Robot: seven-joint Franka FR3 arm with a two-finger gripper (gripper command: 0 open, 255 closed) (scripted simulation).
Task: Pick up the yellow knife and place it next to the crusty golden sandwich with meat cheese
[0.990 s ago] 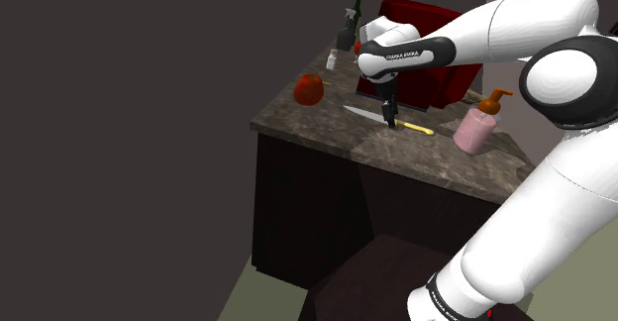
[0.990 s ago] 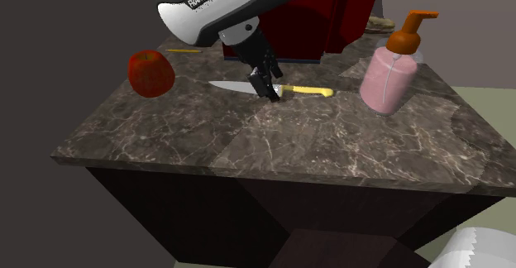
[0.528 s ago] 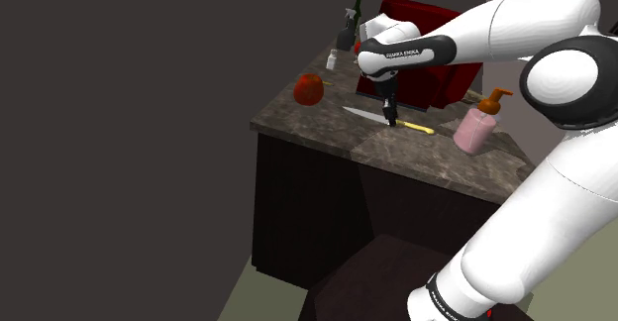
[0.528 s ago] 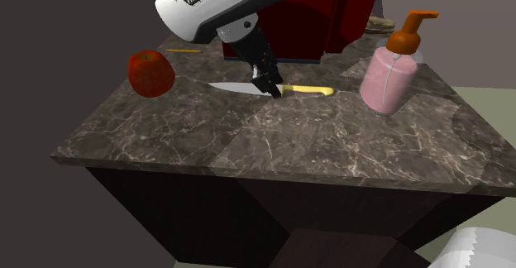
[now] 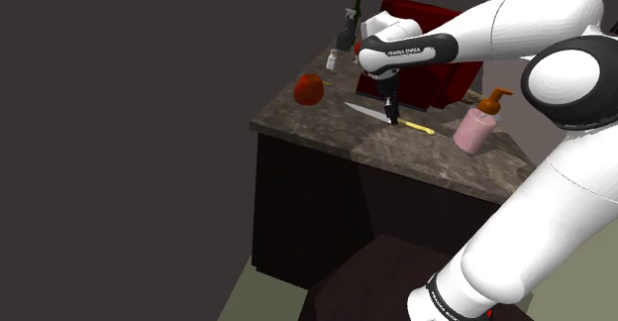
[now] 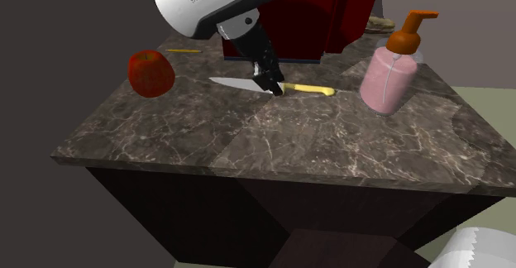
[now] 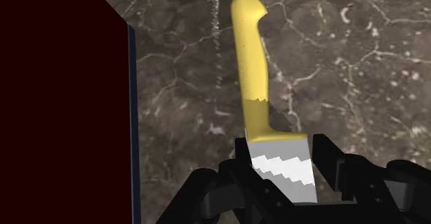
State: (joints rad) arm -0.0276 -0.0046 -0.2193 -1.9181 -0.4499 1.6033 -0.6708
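The knife has a yellow handle [image 7: 252, 70] and a grey smooth-edged blade. My gripper [image 7: 283, 164] is shut on it where blade meets handle, one black finger on each side. In the shoulder view the gripper [image 5: 393, 119] points down at the knife [image 5: 418, 127] on the dark marble counter [image 5: 327, 121]. In the second exterior view the knife [image 6: 310, 88] hangs level just above the stone under the gripper [image 6: 275, 88]. A tan thing [image 6: 382, 22], perhaps the sandwich, peeks out behind the dark red box.
A red apple [image 6: 150, 72] sits near the counter's corner beyond the blade tip. A pink dispenser with an orange pump [image 6: 389, 76] stands past the handle end. A tall dark red box [image 6: 314, 18] rises right behind the gripper. Bottles [image 5: 347, 32] stand at the back.
The fingers have shut on the knife, and the gripper has since risen slightly with it. The blade now sits a little higher against the counter.
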